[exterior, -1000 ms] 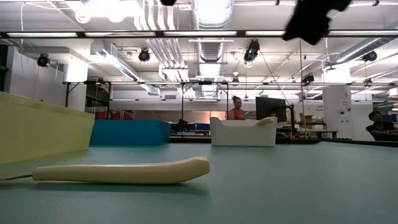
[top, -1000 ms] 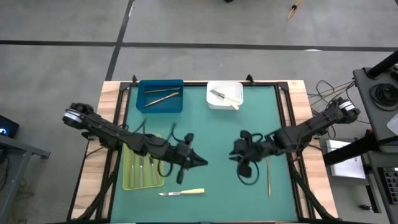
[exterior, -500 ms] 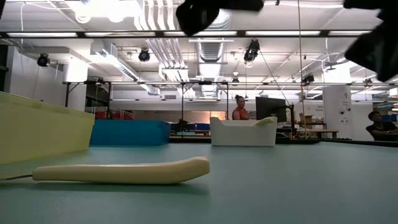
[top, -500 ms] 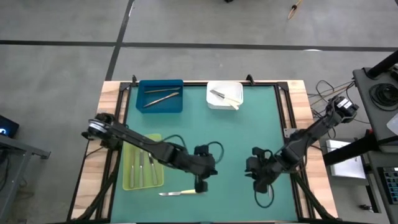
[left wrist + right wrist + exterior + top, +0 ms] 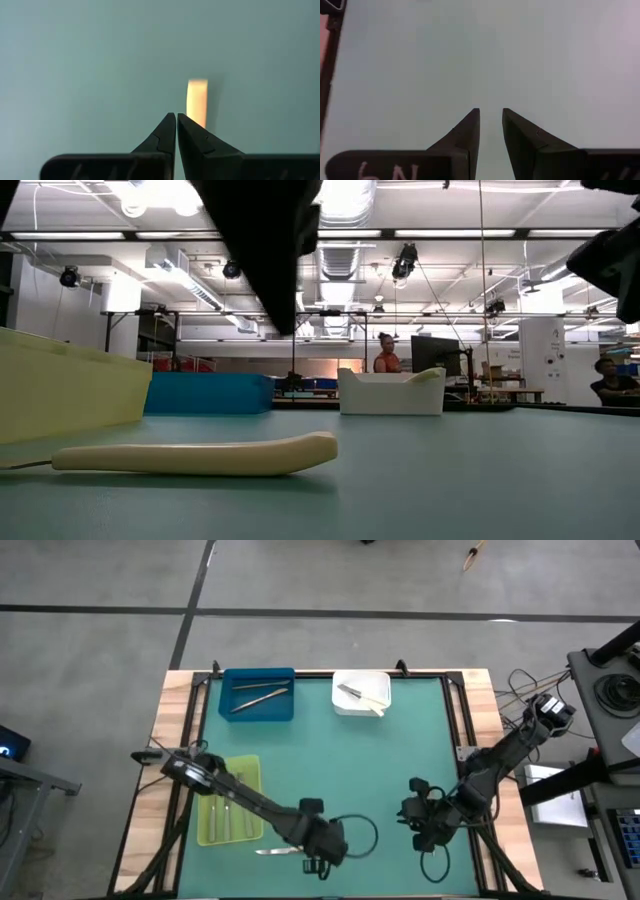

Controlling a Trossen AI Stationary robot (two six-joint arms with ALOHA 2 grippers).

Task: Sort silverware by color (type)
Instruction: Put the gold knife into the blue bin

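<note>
Reaching for the yellow-handled knife (image 5: 285, 851), lying low and centre-left in the high view beside the yellow-green tray (image 5: 252, 766). Left gripper (image 5: 176, 116) clenched empty just over the handle; must open before closing on it. Right gripper (image 5: 490, 111) slightly parted, nothing visibly held, lower right. Both arms now nearer the frame's bottom than a second ago.

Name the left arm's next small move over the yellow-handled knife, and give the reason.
Probably open the left tool before going lower. Its fingers are shut together above the mat, with the end of the knife's pale handle just beyond the tips, so it cannot straddle the handle as it is. The knife lies flat and apart from the trays.
</note>
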